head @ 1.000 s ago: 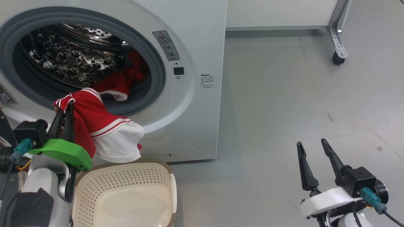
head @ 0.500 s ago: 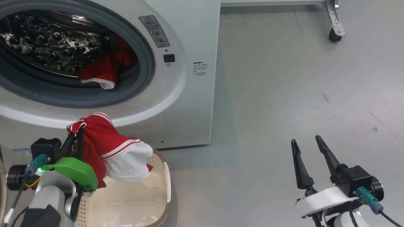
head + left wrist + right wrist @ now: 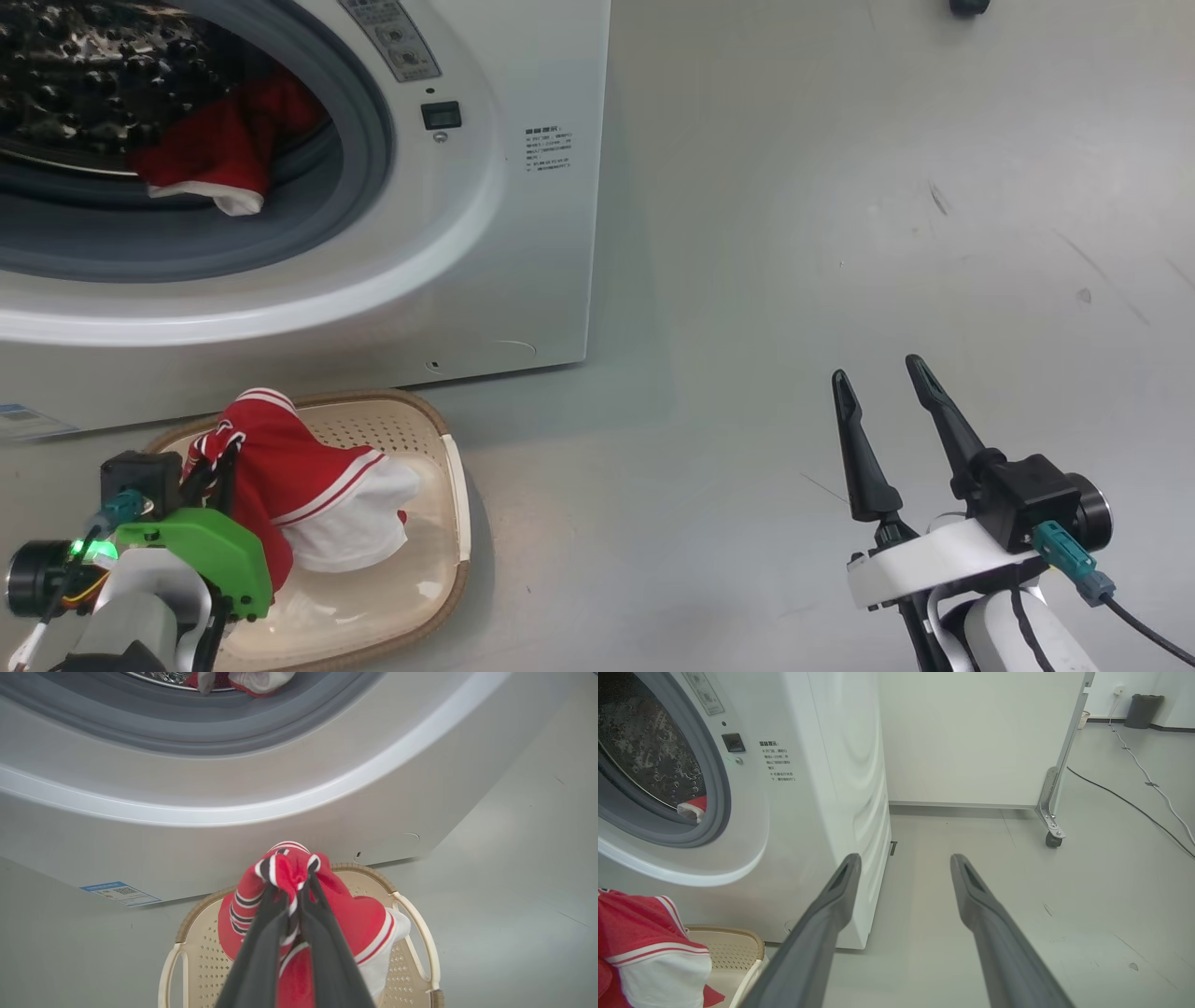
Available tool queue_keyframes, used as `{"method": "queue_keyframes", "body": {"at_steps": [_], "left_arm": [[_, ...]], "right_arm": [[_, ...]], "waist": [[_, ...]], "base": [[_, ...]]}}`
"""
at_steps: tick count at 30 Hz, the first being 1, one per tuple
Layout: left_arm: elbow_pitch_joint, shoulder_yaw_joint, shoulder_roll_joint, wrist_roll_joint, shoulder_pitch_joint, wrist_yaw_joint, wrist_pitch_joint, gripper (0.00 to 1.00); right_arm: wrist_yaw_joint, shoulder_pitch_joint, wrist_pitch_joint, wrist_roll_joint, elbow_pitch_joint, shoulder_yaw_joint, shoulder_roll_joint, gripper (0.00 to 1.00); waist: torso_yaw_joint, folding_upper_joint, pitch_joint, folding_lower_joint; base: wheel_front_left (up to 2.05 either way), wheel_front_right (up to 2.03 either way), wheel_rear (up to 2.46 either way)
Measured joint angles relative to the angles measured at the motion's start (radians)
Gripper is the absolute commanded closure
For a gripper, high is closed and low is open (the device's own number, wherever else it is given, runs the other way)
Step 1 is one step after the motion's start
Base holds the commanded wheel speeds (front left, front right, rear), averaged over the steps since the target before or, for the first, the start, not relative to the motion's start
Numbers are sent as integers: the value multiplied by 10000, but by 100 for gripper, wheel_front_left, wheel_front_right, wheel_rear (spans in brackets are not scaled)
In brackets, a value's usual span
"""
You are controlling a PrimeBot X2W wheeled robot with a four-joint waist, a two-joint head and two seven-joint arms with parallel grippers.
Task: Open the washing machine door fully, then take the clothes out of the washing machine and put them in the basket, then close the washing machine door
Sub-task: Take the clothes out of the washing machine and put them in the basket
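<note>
Lowered 1 garment (image 3: pixel 299 471) into 1 basket (image 3: pixel 455 485); 1 drum garment (image 3: pixel 210 149) remains.

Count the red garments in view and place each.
2. One red garment hangs from the left pincer over the basket; the other garment lies in the washing machine. More may be hidden.

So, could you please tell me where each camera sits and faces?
Head view: on the head, facing down at washing machine and basket; left gripper, right gripper show.
Left wrist view: along its fingers, shut on the clothes over the basket.
Right wrist view: along its open fingers, past the washing machine.
All share the clothes.
</note>
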Motion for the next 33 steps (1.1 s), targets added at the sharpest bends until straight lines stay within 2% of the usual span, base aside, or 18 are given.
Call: {"method": "queue_keyframes", "body": {"at_steps": [19,32,33], "left_arm": [[1386,173,403,4,-430,190,525,100],[2197,316,341,-79,-880,276,564,100],[2234,316,328,-79,-907,276,552,60]], "right_arm": [[-88,-656,-2,-169,-73,259,355,0],[-107,-787,-13,-221,42,242,456,0],[-107,-802,-13,-221,61,240,462,0]], "waist": [[-991,0,1664,0],[-1292,0,2073,0],[-1292,0,2073,0]], "base": [[0,0,0],[0,0,0],[0,0,0]]}}
